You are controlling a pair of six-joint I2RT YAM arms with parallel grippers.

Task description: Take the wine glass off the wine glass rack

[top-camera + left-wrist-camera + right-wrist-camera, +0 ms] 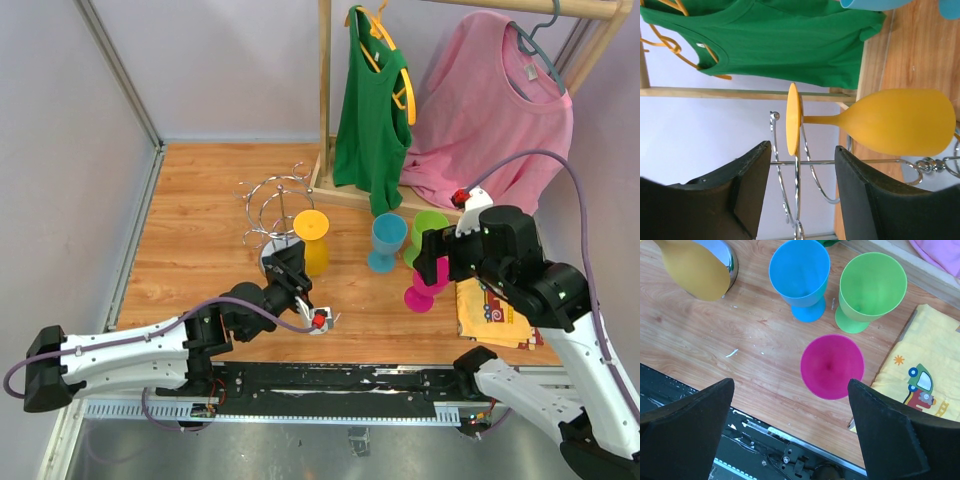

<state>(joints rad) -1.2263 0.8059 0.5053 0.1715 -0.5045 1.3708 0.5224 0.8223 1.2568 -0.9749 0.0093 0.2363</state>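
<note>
I aim the left tool (804,150), spread apart, at the stem of the wine glass (895,122) (it hangs foot-up in the wine glass rack (726,260)) for a clamp.

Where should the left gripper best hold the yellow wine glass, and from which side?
Grip the thin stem of the yellow wine glass, coming from the near side like the open left gripper. It hangs foot-up on the wine glass rack, its stem bare between foot and bowl.

Robot lab test cell, pale walls (60,120), aluminium post (118,70), wood-topped table (200,200), left arm (120,357) and right arm (598,352) on a black rail (340,380), wooden clothes rack (325,90), wine glass rack (272,200), plastic goblets (388,240)
</note>
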